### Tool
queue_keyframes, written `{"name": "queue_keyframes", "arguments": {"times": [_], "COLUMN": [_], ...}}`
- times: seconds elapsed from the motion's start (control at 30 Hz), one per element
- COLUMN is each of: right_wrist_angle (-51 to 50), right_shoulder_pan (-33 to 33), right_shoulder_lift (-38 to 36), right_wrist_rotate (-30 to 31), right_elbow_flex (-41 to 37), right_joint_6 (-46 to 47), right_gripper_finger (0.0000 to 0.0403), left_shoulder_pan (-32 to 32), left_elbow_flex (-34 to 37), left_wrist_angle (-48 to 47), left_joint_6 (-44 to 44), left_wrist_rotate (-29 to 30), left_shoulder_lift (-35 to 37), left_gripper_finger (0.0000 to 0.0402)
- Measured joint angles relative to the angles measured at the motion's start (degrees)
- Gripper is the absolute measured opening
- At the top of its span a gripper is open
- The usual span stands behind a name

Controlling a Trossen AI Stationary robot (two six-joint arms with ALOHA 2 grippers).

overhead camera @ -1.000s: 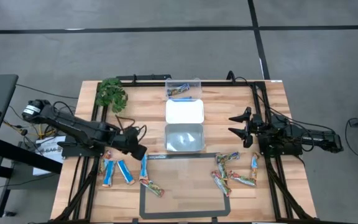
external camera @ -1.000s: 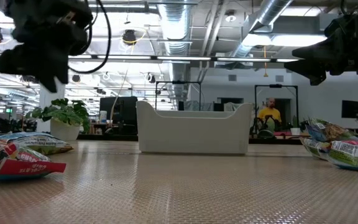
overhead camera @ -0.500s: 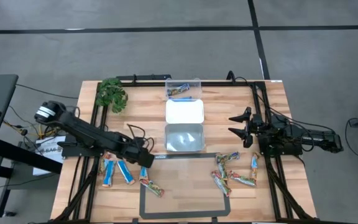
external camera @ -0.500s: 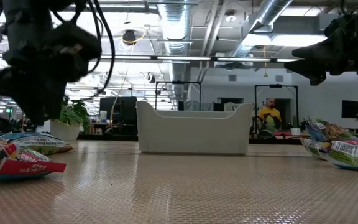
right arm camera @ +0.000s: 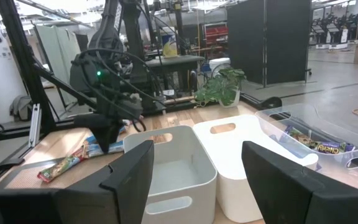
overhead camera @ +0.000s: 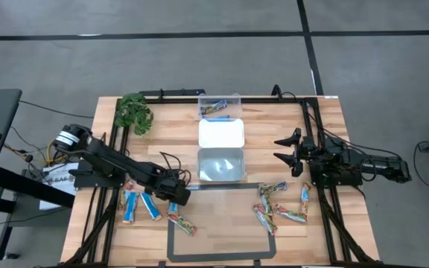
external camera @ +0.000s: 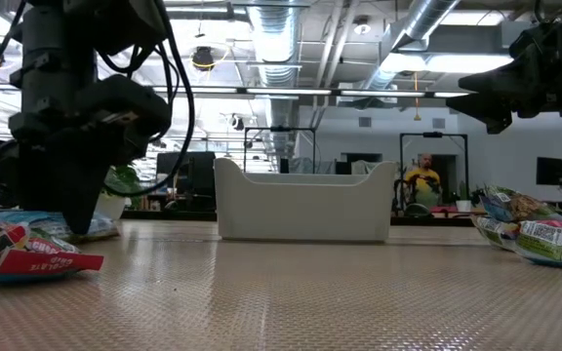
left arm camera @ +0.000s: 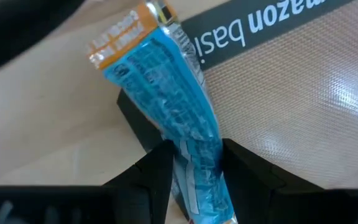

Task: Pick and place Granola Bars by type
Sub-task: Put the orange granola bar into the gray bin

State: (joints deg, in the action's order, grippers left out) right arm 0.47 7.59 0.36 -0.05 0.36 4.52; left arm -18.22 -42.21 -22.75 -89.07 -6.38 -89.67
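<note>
Two dark fingers of the left gripper straddle a blue granola bar, spread open on either side of it and low over the worktop beside the dark mat. The bar lies flat between them, its orange-tipped end pointing away from the gripper, not yet pinched. Risk, by my reading: the slick wrapper could skid or twist as the fingers meet, since the bar sits at a slant to them (its near end runs under the gripper, out of sight). A shallow bite might also catch only loose film and drop the bar on the lift. More bars lie just beside the gripper. The right gripper waits well apart, fingers spread, holding nothing.
</note>
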Motion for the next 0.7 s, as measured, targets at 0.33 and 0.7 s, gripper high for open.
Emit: {"name": "queue_keyframes", "arguments": {"times": [0.33,0.7], "right_wrist_angle": [0.0,0.0], "right_shoulder_pan": [0.0,-0.02], "right_shoulder_lift": [0.0,-0.02], "right_wrist_rotate": [0.0,0.0], "right_elbow_flex": [0.0,0.0], "right_joint_6": [0.0,0.01], "right_gripper_finger": [0.024,0.024], "left_shoulder_pan": [0.22,0.3], "left_elbow_flex": [-0.12,-0.4], "left_wrist_angle": [0.48,7.83], "left_joint_6": [3.69,11.82], "left_wrist_rotate": [-0.55,-0.8], "left_shoulder_lift": [0.13,1.95], "left_gripper_finger": [0.0096,0.0034]}}
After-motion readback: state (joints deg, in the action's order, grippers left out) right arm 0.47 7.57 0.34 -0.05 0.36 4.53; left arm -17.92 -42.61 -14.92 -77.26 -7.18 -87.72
